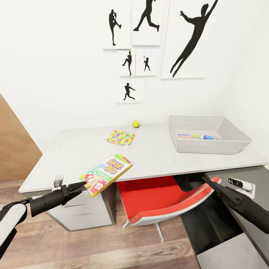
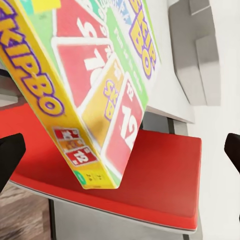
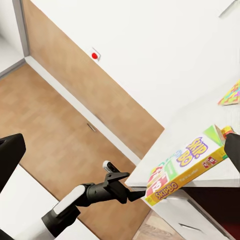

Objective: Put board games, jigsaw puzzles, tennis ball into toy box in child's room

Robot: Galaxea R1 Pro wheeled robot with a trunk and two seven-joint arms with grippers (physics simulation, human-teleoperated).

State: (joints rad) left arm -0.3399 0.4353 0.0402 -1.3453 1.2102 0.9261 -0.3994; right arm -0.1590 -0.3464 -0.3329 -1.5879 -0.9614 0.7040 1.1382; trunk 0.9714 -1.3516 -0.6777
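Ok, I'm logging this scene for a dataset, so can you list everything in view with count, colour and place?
Skip-Bo game box: one, yellow, green and red, lying at the table's front edge.
Jigsaw puzzle: one, multicoloured, flat on the table's middle.
Tennis ball: one, yellow-green, at the table's back by the wall.
Toy box: one, grey translucent, on the table's right end, with colourful flat items inside that I cannot identify.
Table: one, light grey, against the wall.
Chair: one, red seat with white shell, tucked under the table.
Silhouette pictures: six, black on white, on the wall.
Left gripper: black, open at the game box's corner.
Right gripper: black, above the chair, free of any object.
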